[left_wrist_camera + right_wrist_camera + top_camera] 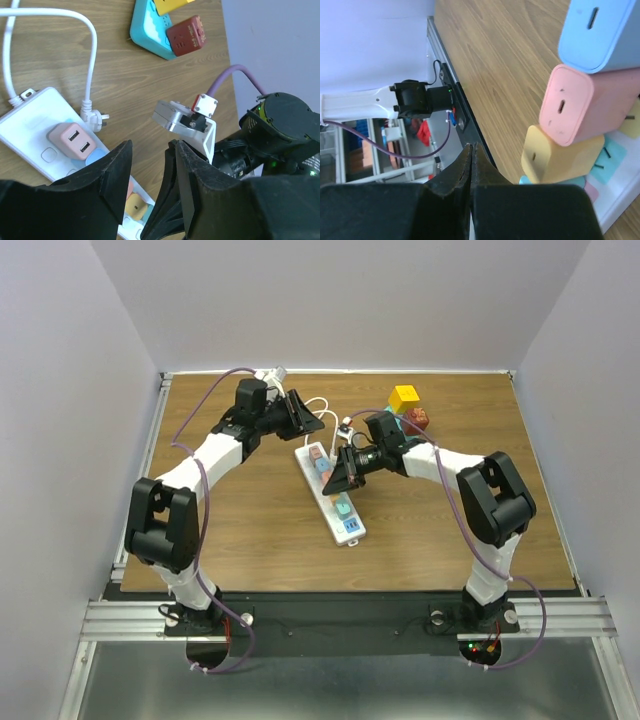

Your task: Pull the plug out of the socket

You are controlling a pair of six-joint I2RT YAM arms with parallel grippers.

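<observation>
The socket (pixel 352 531) is a long white power strip lying slantwise mid-table, its thin white cord looping to a loose white pronged plug (pixel 95 120) on the wood. Several charger plugs sit in it: a pink two-port one (pixel 72 141) near the cord end, then blue (pixel 600 30), pink (pixel 580 107) and yellow (pixel 555 152). My left gripper (pixel 305 420) (pixel 150 147) hovers open above the strip's far end, nothing between its fingers. My right gripper (pixel 338 480) (pixel 471 146) is shut and empty, down over the strip's middle beside the yellow plug.
A teal triangular block (pixel 145 27) with a yellow cube (pixel 404 398) and a red-brown block (pixel 419 419) stands at the back right, just behind the right arm. The right wrist's camera mount (pixel 185 117) sits close beside my left fingers.
</observation>
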